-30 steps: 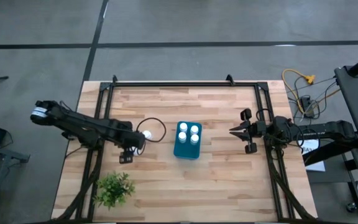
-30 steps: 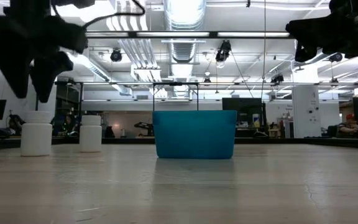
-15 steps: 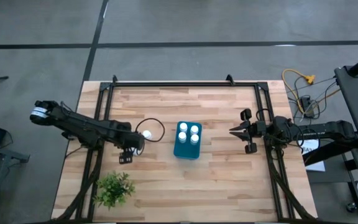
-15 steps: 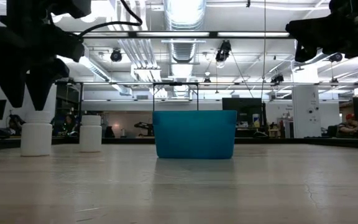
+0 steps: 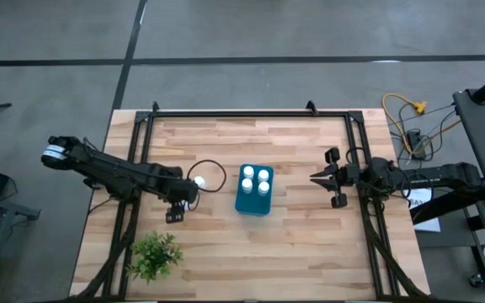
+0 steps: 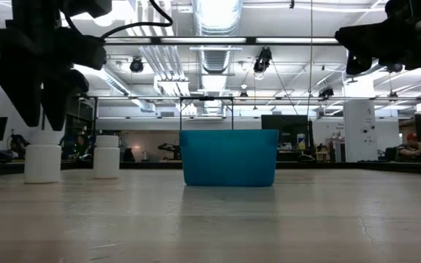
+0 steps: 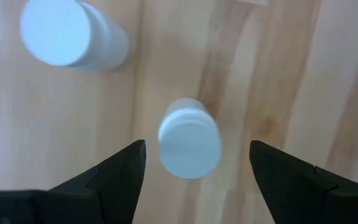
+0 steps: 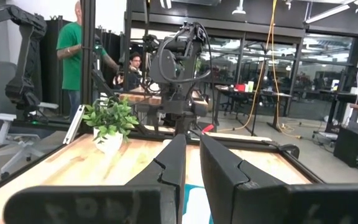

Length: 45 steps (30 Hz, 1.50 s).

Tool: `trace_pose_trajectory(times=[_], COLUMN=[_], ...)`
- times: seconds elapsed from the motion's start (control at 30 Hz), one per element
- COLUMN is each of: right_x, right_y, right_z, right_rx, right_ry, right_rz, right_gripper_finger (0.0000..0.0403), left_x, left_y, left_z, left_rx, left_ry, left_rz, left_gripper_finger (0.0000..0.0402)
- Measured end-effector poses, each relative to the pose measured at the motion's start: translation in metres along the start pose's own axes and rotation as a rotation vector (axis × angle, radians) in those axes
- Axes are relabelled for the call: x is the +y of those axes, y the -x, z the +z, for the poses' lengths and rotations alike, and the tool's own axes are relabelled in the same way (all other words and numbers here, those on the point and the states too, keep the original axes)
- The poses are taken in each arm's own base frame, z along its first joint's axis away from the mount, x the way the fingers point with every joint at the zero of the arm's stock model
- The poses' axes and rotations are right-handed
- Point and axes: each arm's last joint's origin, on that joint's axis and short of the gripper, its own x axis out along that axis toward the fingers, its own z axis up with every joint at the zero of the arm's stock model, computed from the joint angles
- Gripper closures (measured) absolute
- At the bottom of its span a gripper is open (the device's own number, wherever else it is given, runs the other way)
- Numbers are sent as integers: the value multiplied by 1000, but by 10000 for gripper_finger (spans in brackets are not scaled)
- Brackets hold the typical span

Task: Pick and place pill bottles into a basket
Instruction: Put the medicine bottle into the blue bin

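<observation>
Two white pill bottles stand upright on the wood table left of the teal basket point(image 5: 253, 200). One point(image 5: 199, 181) shows in the high view. The other point(image 7: 189, 146) is hidden there under my left gripper point(image 5: 179, 200). In the low view they stand at the left, the nearer point(image 6: 42, 157) and the farther point(image 6: 107, 155). My left gripper point(image 7: 194, 165) points down, open, its fingertips just above the nearer bottle's cap and on either side of it. Several bottles stand in the basket point(image 6: 229, 157). My right gripper point(image 5: 317, 178) hangs shut right of the basket.
A small green plant point(image 5: 154, 257) stands near the table's front left corner. Black frame rails point(image 5: 251, 113) run along the far and side edges. A black cable loops point(image 5: 213, 172) beside the far bottle. People stand beyond the table in the right wrist view point(image 8: 73, 56).
My left gripper has come down a little toward the nearer bottle, staying open and pointing down. The bottles and the basket have not moved.
</observation>
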Motion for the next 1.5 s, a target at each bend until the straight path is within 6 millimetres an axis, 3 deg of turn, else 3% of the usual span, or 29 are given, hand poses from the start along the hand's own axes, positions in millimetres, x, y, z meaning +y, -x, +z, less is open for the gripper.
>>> trace_pose_trajectory(times=[0.4, 1.03, 1.5], right_x=[0, -1, -1], right_y=[-1, -1, -1], right_z=[-2, -2, -2], right_rx=[17, 18, 18], right_ry=[-2, -2, -2], right_rz=[-16, -26, -25], right_gripper_finger=[364, 364, 364], left_x=[3, 0, -3], left_y=[-16, -20, -46], left_z=[-9, -1, 4], left_rx=[31, -19, 96], left_ry=[3, -17, -52], left_rz=[28, 10, 50], left_gripper_finger=[132, 132, 132])
